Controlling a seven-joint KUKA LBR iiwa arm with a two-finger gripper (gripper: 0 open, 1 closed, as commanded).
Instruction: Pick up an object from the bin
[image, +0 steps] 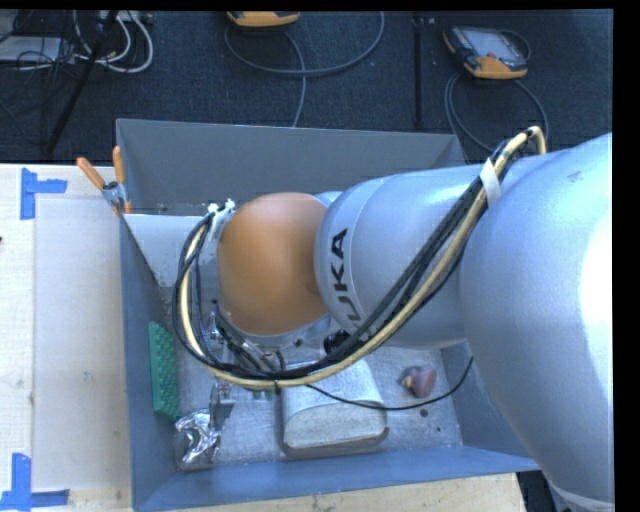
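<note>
Bin (285, 152): 1, grey metal, sloped walls, seen from above. Arm (430, 260): 1, silver, enters from the right and covers most of the bin's middle and back; 1 orange cover (265, 262) sits on its wrist, and black and yellow cables (186, 300) loop round the cover's left and lower sides. Loose things visible in the bin: 4, 1 of each kind. Item 1, the largest: grey pad (333, 422), rectangular with rounded corners, lying flat on the floor at front centre, its near edge close to the front wall. Item 2: green strip (163, 368), long, narrow and textured, lying along the foot of the left wall. Item 3: crumpled silver piece (198, 440), shiny, in the front-left corner, between the green strip's near end and the grey pad. Item 4, the smallest: pink lump (419, 380), on the floor at right, well apart from the others. Gripper (219, 406): 1, below the orange cover, its tip just beside the far edge of the crumpled silver piece; contact cannot be told. Apart or together: cannot tell.
</note>
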